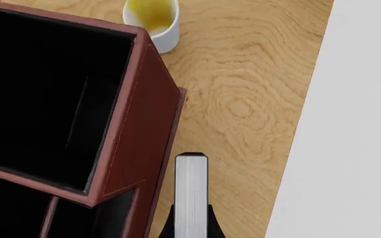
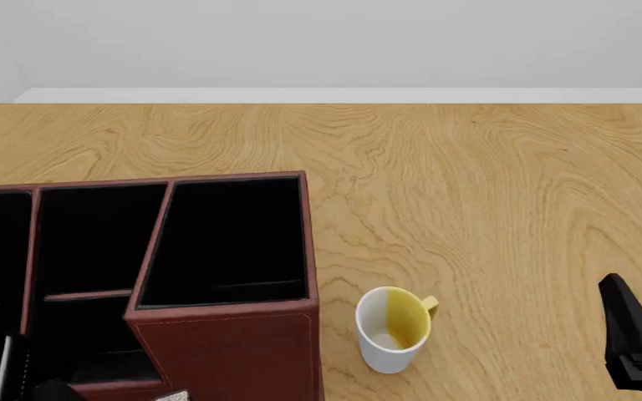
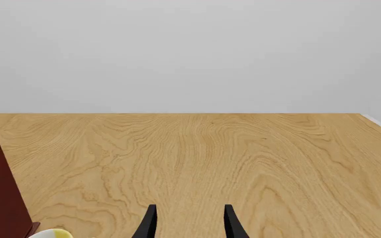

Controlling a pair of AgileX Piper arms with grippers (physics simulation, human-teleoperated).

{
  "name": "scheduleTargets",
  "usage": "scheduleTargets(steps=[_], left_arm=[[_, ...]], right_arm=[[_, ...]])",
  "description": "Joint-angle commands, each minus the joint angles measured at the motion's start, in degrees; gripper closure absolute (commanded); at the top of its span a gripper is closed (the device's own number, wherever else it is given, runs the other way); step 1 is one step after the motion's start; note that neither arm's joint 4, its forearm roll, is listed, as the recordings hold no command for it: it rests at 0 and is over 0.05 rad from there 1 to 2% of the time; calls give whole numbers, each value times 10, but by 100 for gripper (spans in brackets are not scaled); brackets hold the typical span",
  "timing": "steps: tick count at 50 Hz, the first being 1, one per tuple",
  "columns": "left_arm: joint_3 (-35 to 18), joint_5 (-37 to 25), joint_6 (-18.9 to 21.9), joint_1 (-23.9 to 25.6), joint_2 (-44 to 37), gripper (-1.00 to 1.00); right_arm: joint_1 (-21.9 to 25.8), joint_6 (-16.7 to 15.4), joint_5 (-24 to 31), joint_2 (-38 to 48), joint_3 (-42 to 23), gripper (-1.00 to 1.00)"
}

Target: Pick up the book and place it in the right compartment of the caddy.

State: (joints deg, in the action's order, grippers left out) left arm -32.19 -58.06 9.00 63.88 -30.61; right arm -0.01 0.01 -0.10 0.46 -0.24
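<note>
Left claw (image 1: 191, 229): clamped on the book (image 1: 191, 196), white page edge showing, beside the caddy's (image 2: 231, 351) outer wall.
Right claw (image 3: 189, 223): fingers apart, holding nothing, over bare counter (image 2: 488, 184).
Right compartment (image 2: 231, 242): empty.
Mug (image 2: 394, 328): upright, just beside the caddy.

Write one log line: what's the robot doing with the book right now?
left gripper: shut on book | book: held beside caddy | right compartment: no book inside | right gripper: open
</note>
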Motion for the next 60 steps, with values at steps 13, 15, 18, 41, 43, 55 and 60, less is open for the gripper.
scheduleTargets(steps=[13,15,18,41,43,55,60], left_arm=[[-115,-59,28,7,-10,100],[-124,-65,29,6,-10,100],[-133,-72,32,3,-11,100],[-240,-113,39,5,-50,100],[-250,-116,40,7,-54,100],[-289,-118,58,-6,-80,100],[-310,-118,64,-13,-92,100]], right_arm=[[0,0,0,0,0,-100],[0,0,0,0,0,-100],[0,0,0,0,0,-100],[0,0,0,0,0,-100],[0,0,0,0,0,-100],[0,0,0,0,0,-100],[0,0,0,0,0,-100]])
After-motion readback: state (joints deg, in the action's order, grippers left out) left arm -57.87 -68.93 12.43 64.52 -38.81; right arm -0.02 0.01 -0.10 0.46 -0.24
